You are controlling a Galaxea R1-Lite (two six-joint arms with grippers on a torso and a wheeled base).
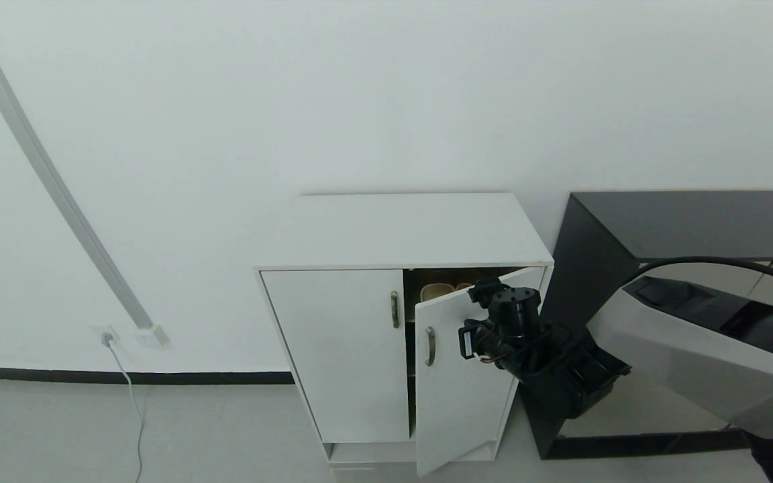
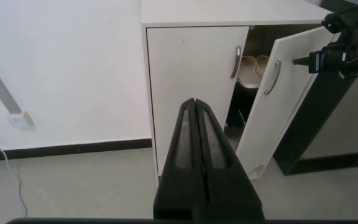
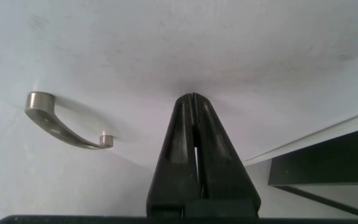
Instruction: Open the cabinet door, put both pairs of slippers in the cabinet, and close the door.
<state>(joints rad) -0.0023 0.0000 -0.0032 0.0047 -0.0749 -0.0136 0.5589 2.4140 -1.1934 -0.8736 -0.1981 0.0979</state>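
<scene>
Basically looks nearly done — slippers (image 1: 437,292) sit inside the cabinet (image 1: 400,231), just past the right gripper (image 3: 194,99); its jaws are shut and empty, tips against the half-open door (image 1: 460,376); left gripper (image 2: 194,102) shut too, well back — only closing left.

Head camera looks down on the cabinet (image 1: 400,231) from afar; left wrist faces it from lower; right wrist sits close against its open door (image 3: 229,56), shared by all.

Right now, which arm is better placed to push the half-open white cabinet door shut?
Right, most likely. The right gripper, fingers shut, is already at the outer face of the half-open white cabinet door, near its curved metal handle. The left gripper hangs back, well short of that door.
</scene>
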